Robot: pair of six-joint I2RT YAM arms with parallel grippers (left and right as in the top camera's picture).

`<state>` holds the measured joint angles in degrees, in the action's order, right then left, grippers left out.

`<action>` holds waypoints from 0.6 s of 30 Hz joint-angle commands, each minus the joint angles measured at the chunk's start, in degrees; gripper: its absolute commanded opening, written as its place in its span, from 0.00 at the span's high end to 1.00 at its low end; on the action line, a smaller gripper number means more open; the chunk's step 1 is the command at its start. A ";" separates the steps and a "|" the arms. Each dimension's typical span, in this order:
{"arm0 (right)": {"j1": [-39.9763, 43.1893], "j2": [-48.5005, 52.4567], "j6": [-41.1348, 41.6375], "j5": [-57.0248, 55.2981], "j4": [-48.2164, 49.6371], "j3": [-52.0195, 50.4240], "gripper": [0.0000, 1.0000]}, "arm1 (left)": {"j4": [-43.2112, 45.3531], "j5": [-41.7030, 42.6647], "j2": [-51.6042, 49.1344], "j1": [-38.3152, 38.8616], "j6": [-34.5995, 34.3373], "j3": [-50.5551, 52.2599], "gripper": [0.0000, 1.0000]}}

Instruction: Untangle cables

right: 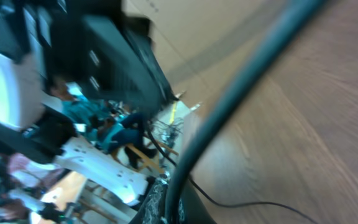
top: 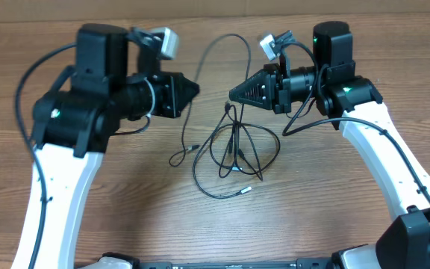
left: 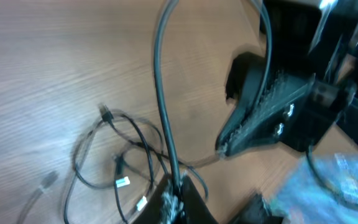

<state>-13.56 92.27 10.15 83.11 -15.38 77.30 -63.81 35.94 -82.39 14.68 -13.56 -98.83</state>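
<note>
Thin black cables (top: 237, 153) lie in a tangle of loops with small white plug ends on the wooden table, between the two arms. A longer thin cable (top: 200, 63) arcs from the back down to a plug end at the left of the tangle. My left gripper (top: 195, 91) points right, shut on this long cable (left: 160, 93) above the table. My right gripper (top: 234, 96) points left, shut on a cable (right: 241, 81) that hangs down into the tangle. The tangle also shows in the left wrist view (left: 114, 158), under my left gripper (left: 178, 194). My left gripper sits at the frame bottom.
The wooden table (top: 125, 194) spreads all around the tangle. The two grippers face each other only a small gap apart. The thick black arm cables (top: 28, 75) loop beside each arm. The right gripper (left: 260, 121) shows in the left wrist view.
</note>
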 commanded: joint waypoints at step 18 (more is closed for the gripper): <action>0.15 -0.33 32.83 -0.81 14.86 0.17 0.96 | -5.79 8.48 -11.58 5.14 18.08 -0.66 0.94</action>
<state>-13.58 92.27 41.87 82.89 -0.54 77.30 -69.04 46.76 -94.11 19.53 2.00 -98.83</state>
